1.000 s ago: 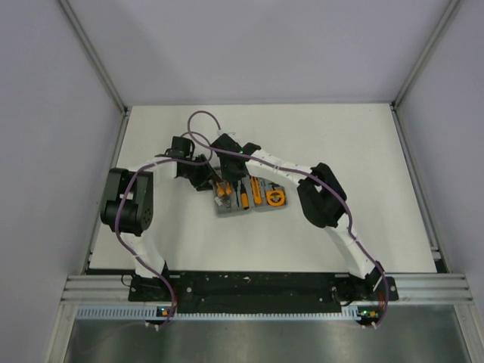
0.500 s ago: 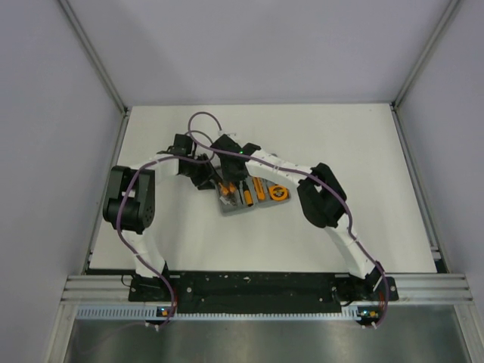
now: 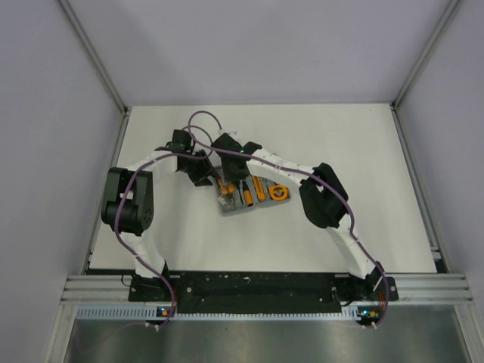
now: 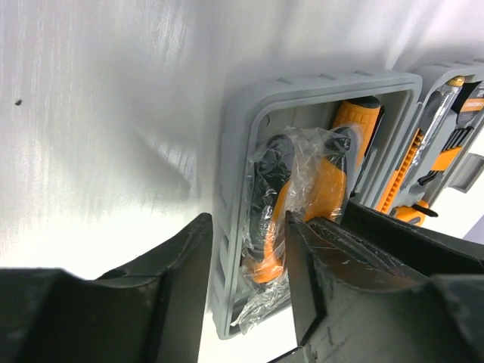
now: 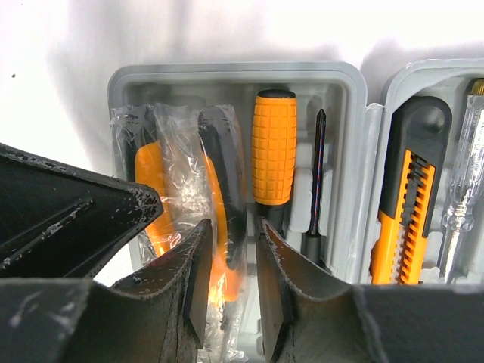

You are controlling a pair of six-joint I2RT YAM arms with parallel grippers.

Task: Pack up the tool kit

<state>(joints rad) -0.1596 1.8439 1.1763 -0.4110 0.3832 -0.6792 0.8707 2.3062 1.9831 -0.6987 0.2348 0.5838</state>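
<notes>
Right tool [image 5: 230, 231] hangs over the left half of the open case [image 5: 227, 72], its jaws a narrow gap apart across the wrapped pliers [image 5: 219, 151]; whether they pinch the handle cannot be told. Left tool [image 4: 246, 221] stands open astride the case's outer left wall, with no clear grip on it. The case lies open on the white surface [image 3: 340, 144]. A screwdriver [image 5: 274, 147] sits in the case beside the pliers, and a knife [image 5: 408, 197] and tape measure [image 3: 277, 194] fill its right half. The pliers are probably the heaviest piece, stiff metal, but their loose clear film looks slippery and crinkly, so a hold across both handles at mid-length should be surer than one on the film's slack end. The case looks light, rigid and apt to slide or turn on the smooth surface. Its outer wall is the place to steady it, and the free edge of one half is the place to swing it shut.
</notes>
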